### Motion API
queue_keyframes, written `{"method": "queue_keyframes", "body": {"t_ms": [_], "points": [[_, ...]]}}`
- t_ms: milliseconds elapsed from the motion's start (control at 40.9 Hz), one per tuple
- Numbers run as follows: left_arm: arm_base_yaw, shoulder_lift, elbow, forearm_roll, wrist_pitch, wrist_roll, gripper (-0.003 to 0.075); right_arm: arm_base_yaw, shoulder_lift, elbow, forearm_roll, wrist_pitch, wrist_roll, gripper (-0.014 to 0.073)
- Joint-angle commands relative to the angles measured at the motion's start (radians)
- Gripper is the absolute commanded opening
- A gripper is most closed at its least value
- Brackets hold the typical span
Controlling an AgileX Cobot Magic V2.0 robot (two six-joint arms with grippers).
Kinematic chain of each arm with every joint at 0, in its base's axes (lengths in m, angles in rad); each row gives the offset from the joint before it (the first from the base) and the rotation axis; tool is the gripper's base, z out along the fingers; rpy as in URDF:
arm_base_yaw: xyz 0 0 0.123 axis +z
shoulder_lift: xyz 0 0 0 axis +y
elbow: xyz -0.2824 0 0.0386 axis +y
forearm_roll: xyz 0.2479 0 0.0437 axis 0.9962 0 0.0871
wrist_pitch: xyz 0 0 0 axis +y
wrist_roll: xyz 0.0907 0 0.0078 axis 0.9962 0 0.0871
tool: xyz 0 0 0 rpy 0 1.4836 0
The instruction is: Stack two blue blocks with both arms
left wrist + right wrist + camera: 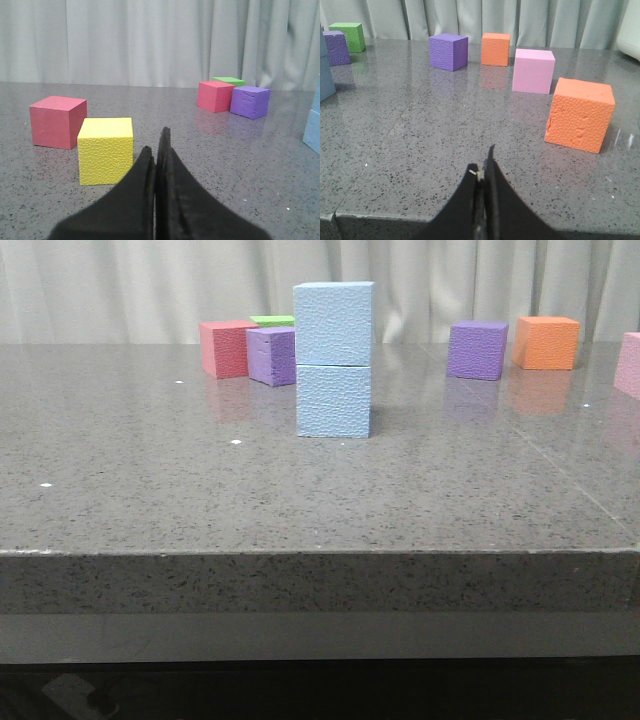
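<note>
Table edge (320, 580): sitting nearest the front camera, bare grey speckled stone, nothing resting on it up front.
Blue stack: top blue block (333, 323) is sitting on bottom blue block (333, 400), faces roughly flush, mid-table; stack looks finished.
Left claw (156, 155): fingers are pressing together, holding nothing, sitting well clear of the stack.
Right claw (482, 172): tips are meeting, nothing between them, also well away from the stack.
Neighbours of stack: red cube (228, 348), green cube (272, 321) and purple cube (271, 356) are sitting just behind-left of it; second purple cube (477, 349) and orange cube (546, 342) are sitting behind-right.
Handling guess: pebbled foam, probably light, soft, grippy; top block is likely tipping easily if nudged. Best hold: two opposite side faces, mid-height, gentle squeeze.
Hidden/cut off: stack is showing only as a sliver at the frame edge in both wrist views; arms are not showing in front view; pink cube (629, 364) is being cropped by the frame; green cube mostly blocked.
</note>
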Motion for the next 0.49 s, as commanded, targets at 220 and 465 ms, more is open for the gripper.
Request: {"method": "queue_keyframes", "body": {"t_ms": [220, 465], "points": [[0.000, -0.018, 0.002, 0.000, -0.082, -0.009, -0.0020, 0.034, -0.021, -0.006, 0.006, -0.082, -0.005, -0.0067], [0.000, -0.018, 0.002, 0.000, -0.082, -0.009, -0.0020, 0.034, -0.020, -0.006, 0.006, -0.079, -0.005, -0.0067]]}}
